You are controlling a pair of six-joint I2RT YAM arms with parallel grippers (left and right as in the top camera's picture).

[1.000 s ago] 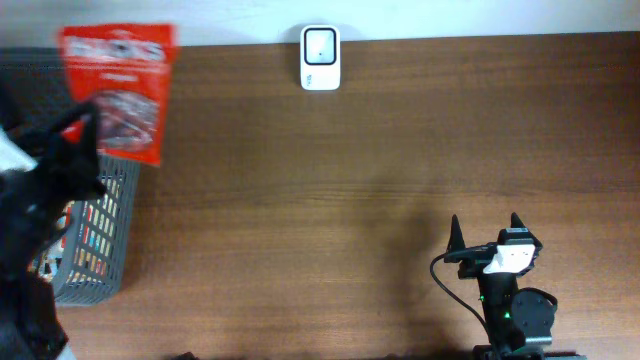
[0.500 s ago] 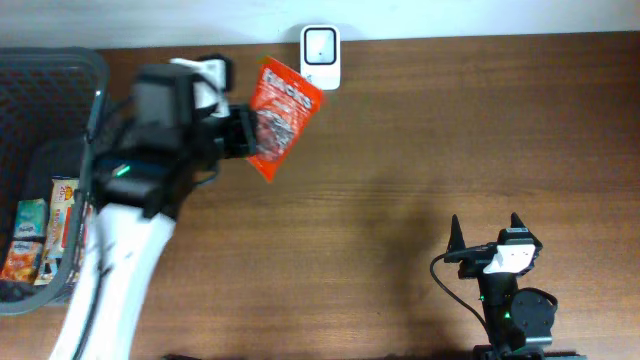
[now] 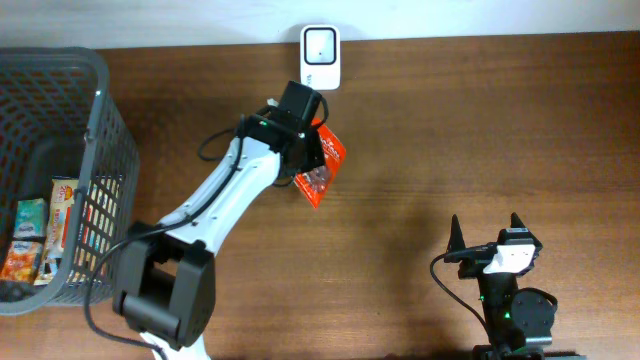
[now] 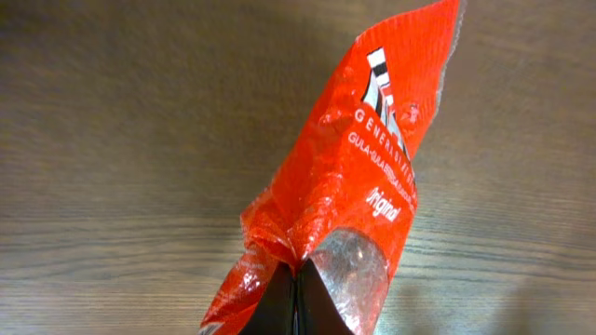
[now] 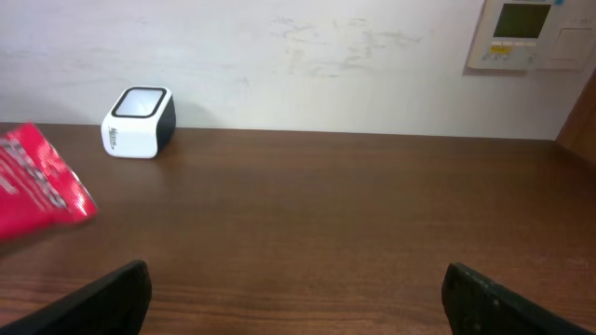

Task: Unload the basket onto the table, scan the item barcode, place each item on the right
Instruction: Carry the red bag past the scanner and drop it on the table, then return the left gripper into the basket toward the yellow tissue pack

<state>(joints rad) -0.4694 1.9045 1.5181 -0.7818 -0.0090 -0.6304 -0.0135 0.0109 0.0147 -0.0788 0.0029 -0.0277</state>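
Far left of the overhead view, the basket (image 3: 97,120) runs off the frame edge, and the packets (image 3: 40,225) inside show only partly behind the mesh, their print too small to read. Moving to upper centre: the left gripper (image 3: 306,148) is mostly buried under its own black wrist from above. The wrist view settles it, with the fingers (image 4: 277,312) clenched on a crumpled end of the red snack bag (image 3: 324,172) and only their tips poking in at the bottom edge. The bag's lettering is skewed and creased, readable only in part, and where the barcode sits I cannot tell. The bag hangs over the table just below the scanner (image 3: 320,45) in the overhead frame, a touch to its right, apart from it. In the right wrist view the bag is sliced by the left edge, lower left of the scanner.

Over to the lower right: the right gripper (image 3: 485,232) sits well apart from everything, fingers released and spread wide with nothing between them. Its own camera catches only two dark tips in the bottom corners. Nothing stands between bag and scanner.

The table (image 3: 450,130) is dark brown wood grain. Behind it is an off-white, scuffed wall (image 5: 326,56) with the scanner set close against it. A wall panel (image 5: 526,33) with a small display sits at upper right, clipped by the top edge
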